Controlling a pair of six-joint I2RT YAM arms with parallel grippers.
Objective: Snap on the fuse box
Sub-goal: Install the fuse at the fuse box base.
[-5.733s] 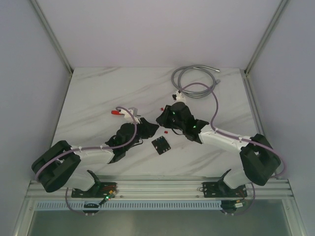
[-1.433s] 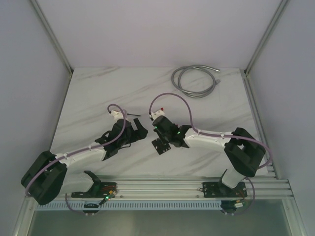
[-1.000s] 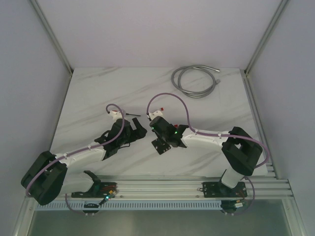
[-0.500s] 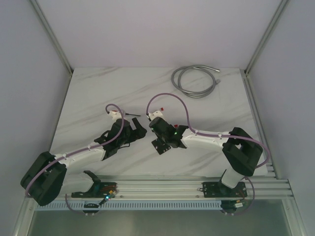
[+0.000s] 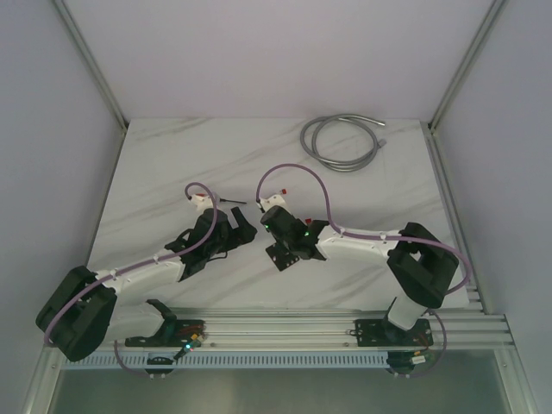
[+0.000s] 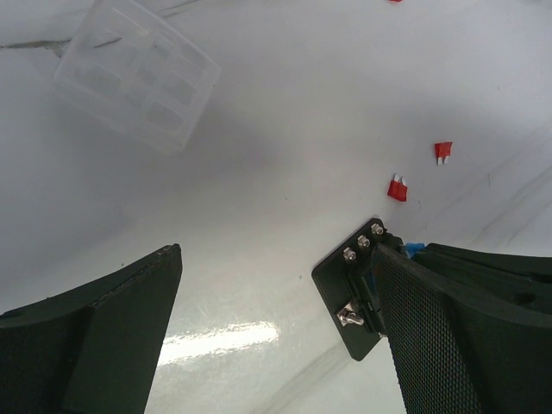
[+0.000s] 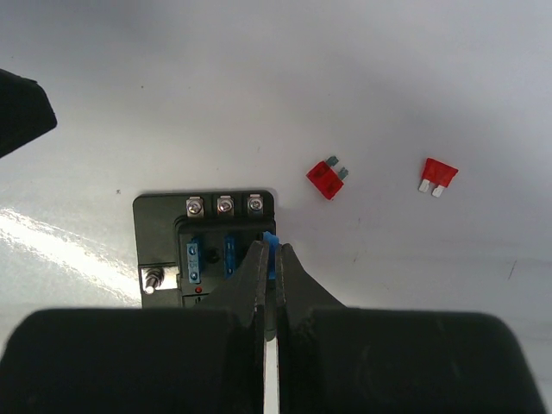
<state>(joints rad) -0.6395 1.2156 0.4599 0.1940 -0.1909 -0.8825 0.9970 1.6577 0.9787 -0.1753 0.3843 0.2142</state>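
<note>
Right pincer [image 7: 269, 259] is clenched on 1 blue fuse [image 7: 272, 239]. Both fingers almost touch, and the fuse tip shows between them. The pincer stands directly over the fuse box [image 7: 203, 246], at the right end of its row of slots. 2 blue pieces already sit in the slots beside it.

The fuse box lies flat on the table [image 5: 172, 164], near the front middle, between the 2 arms. Left pincer [image 6: 276, 336] is released, jaws wide apart, holding nothing. It hangs just left of the box without touching it. 2 red fuses [image 7: 326, 179] lie loose on the table beyond the box. 1 clear cover [image 6: 138, 73] lies well apart from it.

Risks:
- Nothing pins the box, so a push that is off vertical is likely to slide or tip it instead of seating the fuse.
- If the blades miss the slot, the fuse may twist in the fingers or bend.
- Blade alignment cannot be told, because the fingers hide the slot.

Changes:
- 5.7 s ago the right pincer was farther back, toward the cable [image 5: 341, 142], and the box lay uncovered. The pincer now covers the box.
- The left arm has drawn back toward the left.
- Over the last 0.5 s almost nothing has shifted.
</note>
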